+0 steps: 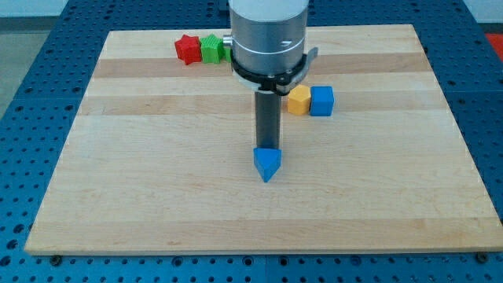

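Note:
My tip (pixel 267 149) comes down at the middle of the wooden board (pixel 157 196) and touches the top edge of a blue triangular block (pixel 267 163), which lies just below it in the view. Up and to the right sit a yellow hexagonal block (pixel 299 101) and a blue cube (pixel 322 101), side by side and touching. At the view's top left, a red star-shaped block (pixel 187 49) rests against a green star-shaped block (pixel 212 49); a second green block to its right is mostly hidden behind the arm's silver body (pixel 267 35).
The board lies on a blue perforated table (pixel 31 94) that shows on all sides. The arm's wide silver body hangs over the board's top middle and hides what lies behind it.

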Controlling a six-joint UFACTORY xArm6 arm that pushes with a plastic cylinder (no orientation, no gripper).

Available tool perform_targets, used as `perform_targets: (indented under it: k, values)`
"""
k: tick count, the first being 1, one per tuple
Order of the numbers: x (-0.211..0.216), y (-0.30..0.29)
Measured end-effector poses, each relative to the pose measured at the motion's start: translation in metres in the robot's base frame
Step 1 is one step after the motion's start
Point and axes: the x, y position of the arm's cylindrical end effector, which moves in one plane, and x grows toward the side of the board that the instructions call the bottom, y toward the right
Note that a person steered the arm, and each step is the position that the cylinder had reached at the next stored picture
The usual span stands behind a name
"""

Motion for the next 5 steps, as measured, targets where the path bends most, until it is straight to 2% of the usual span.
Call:
perform_targets:
  k: [3,5]
  values:
    - [-0.032,0.106]
    - [-0.083,0.145]
